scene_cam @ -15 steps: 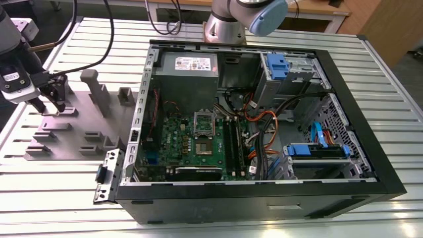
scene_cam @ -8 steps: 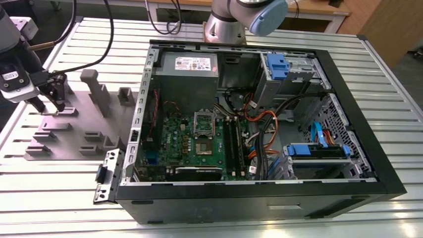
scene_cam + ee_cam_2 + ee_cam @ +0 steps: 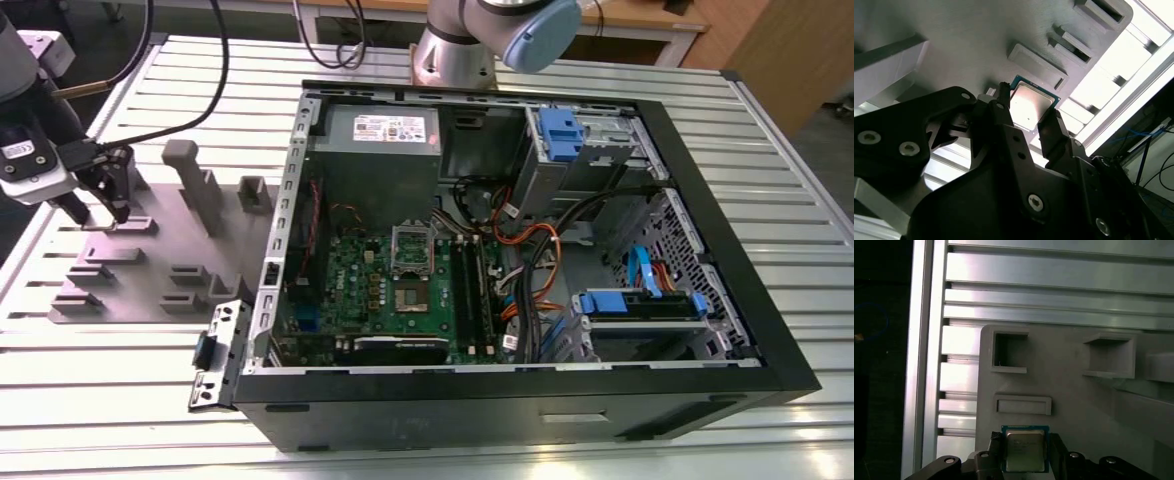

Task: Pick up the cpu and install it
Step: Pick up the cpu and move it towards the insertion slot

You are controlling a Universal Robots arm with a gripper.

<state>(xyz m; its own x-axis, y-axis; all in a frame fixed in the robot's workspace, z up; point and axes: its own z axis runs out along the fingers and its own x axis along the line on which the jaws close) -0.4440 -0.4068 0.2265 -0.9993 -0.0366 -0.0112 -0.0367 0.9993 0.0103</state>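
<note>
Above the grey plate, fingers closed on the cpu's two opposite edges, bare plate beyond.

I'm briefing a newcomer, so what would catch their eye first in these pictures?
The big open computer case on the slatted table, its green circuit board exposed. At the exterior view's left, the gripper hangs over a grey plate, at the small cpu seen in both wrist views.

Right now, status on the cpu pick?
Gripper closed on the cpu. Cpu held above the grey plate, not in the case. Nothing in the way.
</note>
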